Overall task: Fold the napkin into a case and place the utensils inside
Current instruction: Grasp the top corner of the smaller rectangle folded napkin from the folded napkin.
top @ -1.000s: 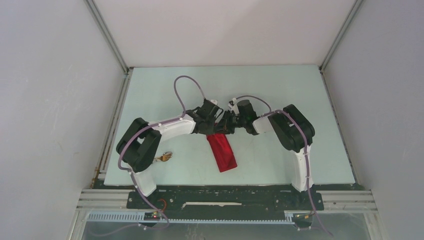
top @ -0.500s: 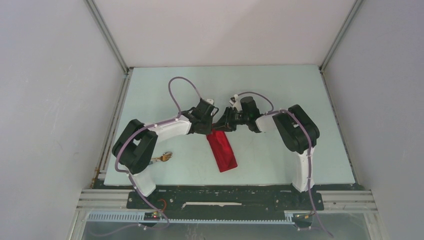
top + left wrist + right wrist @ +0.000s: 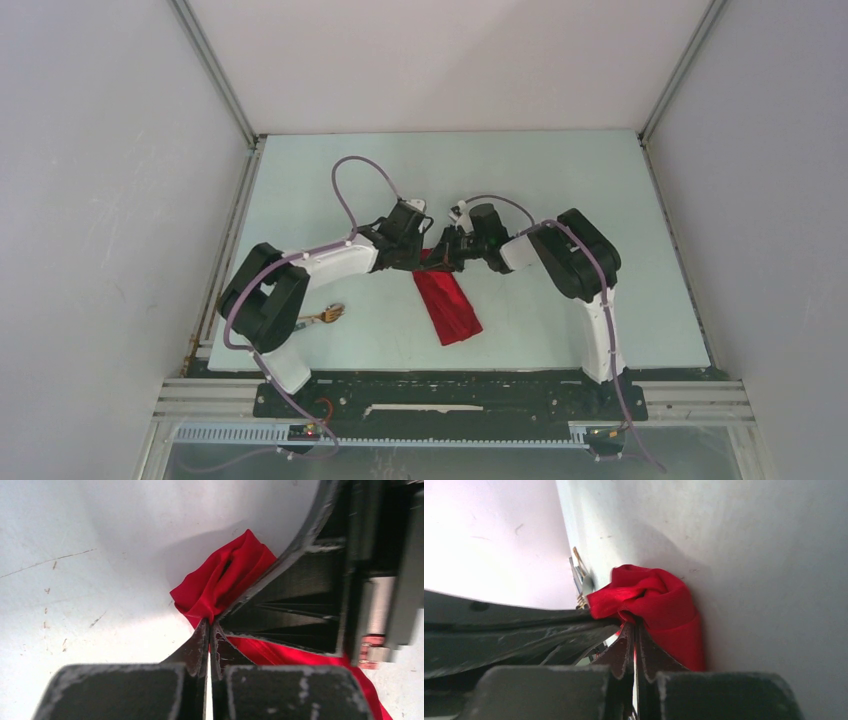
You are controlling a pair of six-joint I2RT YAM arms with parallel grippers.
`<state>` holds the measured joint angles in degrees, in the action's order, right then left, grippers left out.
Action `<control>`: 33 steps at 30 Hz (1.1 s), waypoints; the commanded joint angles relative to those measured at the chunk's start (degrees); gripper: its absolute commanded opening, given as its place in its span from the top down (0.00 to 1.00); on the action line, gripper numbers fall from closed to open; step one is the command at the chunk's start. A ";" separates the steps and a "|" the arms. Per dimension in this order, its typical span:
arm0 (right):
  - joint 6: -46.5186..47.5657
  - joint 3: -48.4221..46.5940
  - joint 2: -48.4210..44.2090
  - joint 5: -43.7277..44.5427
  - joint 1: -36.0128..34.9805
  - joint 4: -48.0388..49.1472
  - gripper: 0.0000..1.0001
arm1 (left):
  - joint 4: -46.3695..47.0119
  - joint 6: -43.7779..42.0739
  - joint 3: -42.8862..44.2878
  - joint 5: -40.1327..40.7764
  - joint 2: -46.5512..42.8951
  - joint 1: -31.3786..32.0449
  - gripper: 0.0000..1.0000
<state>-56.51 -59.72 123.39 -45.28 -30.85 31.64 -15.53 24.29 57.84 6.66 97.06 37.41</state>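
Overhead and right wrist views show the fork [image 3: 328, 316]; close up, left pincer [image 3: 209, 626] and right pincer [image 3: 635, 626] pinch the napkin [image 3: 447, 305]

We find the overhead view evenly and softly lit, the table [image 3: 320, 180] pale, with only faint, diffuse shadows beside the napkin [image 3: 447, 305]. In the left wrist view the napkin is sharp, a soft grey shadow lies just behind it, and the table left of it washes nearly white. In the right wrist view the fingers [image 3: 621, 650] below the napkin blur, and the wall [image 3: 489, 530] left of it blooms pinkish white.
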 commanded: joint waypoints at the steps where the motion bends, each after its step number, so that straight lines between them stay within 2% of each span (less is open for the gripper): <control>1: 3.02 -3.10 2.40 3.29 -2.03 -1.77 0.96 | 3.15 -0.83 0.46 -2.31 -2.73 0.02 1.00; 7: 3.85 -4.30 0.45 0.49 0.13 -4.21 0.80 | 2.27 -0.27 0.15 -1.78 -3.50 -0.02 1.00; 13: 10.05 -3.98 -6.09 0.05 0.15 -13.37 0.58 | 2.08 0.62 -0.53 -0.81 -4.07 -0.06 1.00; 18: 10.10 -2.97 -7.30 -0.53 0.26 -12.44 0.55 | 2.08 0.47 -0.63 -0.98 -4.16 -0.10 1.00; 19: 9.67 -2.87 -7.00 -0.54 0.26 -12.14 0.57 | 2.08 0.38 -0.57 -1.28 -4.08 -0.08 1.00; 22: 7.13 -2.57 -5.22 -1.16 0.04 -9.10 0.76 | 2.08 0.06 -0.29 -1.98 -3.89 -0.11 1.00; 24: 5.73 -2.39 -3.99 -0.56 -0.69 -6.34 0.84 | 2.09 -0.10 -0.29 -2.40 -3.76 -0.13 1.00; 29: -0.29 -4.12 1.66 -0.05 -1.51 4.28 0.98 | 2.26 -0.35 -0.71 -4.11 -3.88 0.03 1.00; 33: 0.80 -11.25 6.37 -0.18 -2.66 1.10 1.00 | 2.09 -0.31 -0.64 -5.18 -3.72 -0.01 1.00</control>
<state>-54.37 -64.90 126.23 -45.58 -31.83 29.52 -14.66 24.34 57.52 4.27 94.65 37.10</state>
